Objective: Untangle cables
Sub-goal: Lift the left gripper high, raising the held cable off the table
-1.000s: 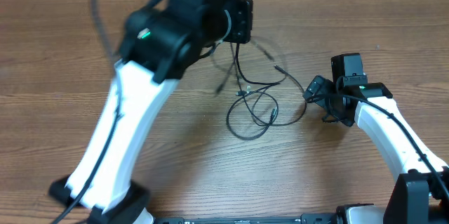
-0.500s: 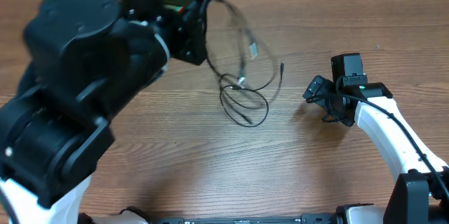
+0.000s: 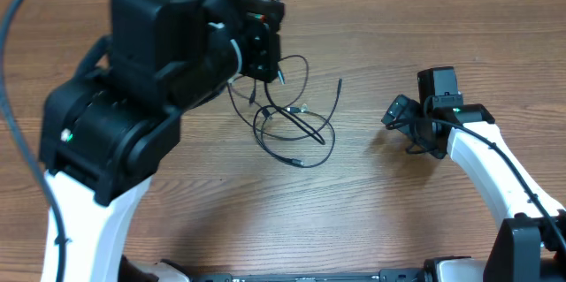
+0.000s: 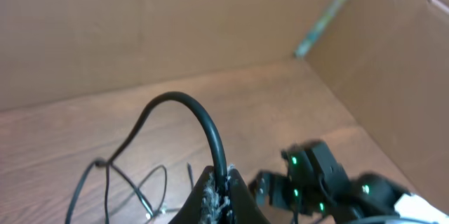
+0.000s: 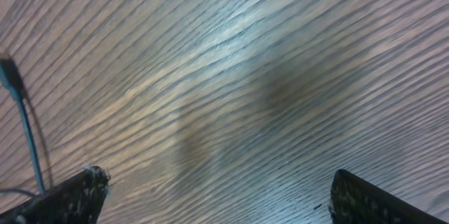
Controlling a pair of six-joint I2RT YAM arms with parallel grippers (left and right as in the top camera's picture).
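Several thin black cables [image 3: 292, 121] lie in a loose tangle of loops on the wooden table, left of centre. My left gripper [image 3: 263, 72] hangs above the tangle's upper left and is shut on one cable [image 4: 184, 104], which arches up out of the closed fingertips [image 4: 222, 190]. More loops [image 4: 133, 182] rest on the wood below. My right gripper [image 3: 400, 125] sits low at the right, apart from the tangle, pointing left. Its jaws stand wide open over bare wood [image 5: 221, 203], with one cable end [image 5: 19, 122] at the left edge.
The bulky left arm [image 3: 150, 96] covers the table's upper left. Right arm's white link [image 3: 495, 176] runs to the lower right corner. A cardboard wall [image 4: 393, 55] rises behind the table. Bare wood [image 3: 371, 211] lies in front.
The left arm has risen and shifted a little with the cable in its grip, dragging the tangle leftward and reshaping its loops. The right arm has not moved.
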